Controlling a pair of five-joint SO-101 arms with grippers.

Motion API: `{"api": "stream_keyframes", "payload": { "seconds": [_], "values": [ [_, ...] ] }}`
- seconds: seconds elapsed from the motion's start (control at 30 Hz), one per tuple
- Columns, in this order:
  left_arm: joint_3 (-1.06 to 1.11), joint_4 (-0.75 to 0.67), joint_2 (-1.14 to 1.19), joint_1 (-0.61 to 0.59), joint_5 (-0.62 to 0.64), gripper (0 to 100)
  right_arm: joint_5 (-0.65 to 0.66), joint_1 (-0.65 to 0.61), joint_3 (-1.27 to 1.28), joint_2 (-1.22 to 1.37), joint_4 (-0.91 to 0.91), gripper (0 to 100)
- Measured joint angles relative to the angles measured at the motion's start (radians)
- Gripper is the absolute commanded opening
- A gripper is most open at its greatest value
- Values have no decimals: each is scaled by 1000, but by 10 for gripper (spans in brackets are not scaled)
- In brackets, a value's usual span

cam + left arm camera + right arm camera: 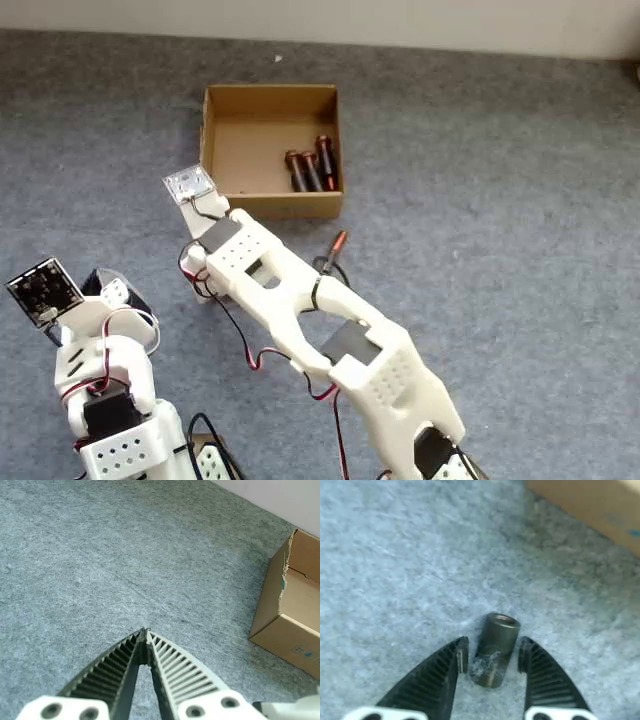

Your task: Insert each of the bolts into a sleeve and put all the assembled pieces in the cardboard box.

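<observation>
Grey carpeted table (500, 200). Cardboard box (272, 207) sits far centre, open at the top.

Progress: three assembled pieces (312, 168) lie side by side in the right part of the box, so most of the job looks done. One pair is still outside, judging by what looks like a loose bolt (336, 244) on the carpet just near of the box, beside the long arm.

Right gripper (493, 647): jaws moderately open, one on each side of the sleeve (496, 639), not clamped (contact on either side is too close to call). Left gripper (145, 632): tips pressed together, holding nothing, over bare carpet left of the box.

The sleeve is a short, dark metal tube on the carpet just near of the box. It lies tilted with its open bore facing the far side and has a pale scuff at the near end. It still has to receive the bolt and be boxed.
</observation>
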Motion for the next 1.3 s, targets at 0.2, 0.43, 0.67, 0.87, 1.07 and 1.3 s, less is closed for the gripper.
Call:
{"api": "stream_keyframes", "payload": {
  "seconds": [0.2, 0.43, 0.67, 0.87, 1.07, 1.3],
  "values": [
    [0, 0, 0, 0, 0, 6, 0, 15, -107, 49, 123, 6],
    [0, 0, 0, 0, 0, 6, 0, 6, -267, 54, 394, 6],
    [0, 0, 0, 0, 0, 6, 0, 5, -433, 54, 615, 6],
    [0, 0, 0, 0, 0, 6, 0, 5, -334, -31, 621, 6],
    [0, 0, 0, 0, 0, 6, 0, 60, -109, -293, 620, 5],
    [0, 0, 0, 0, 0, 6, 0, 216, 282, -634, 482, 5]
  ]
}}
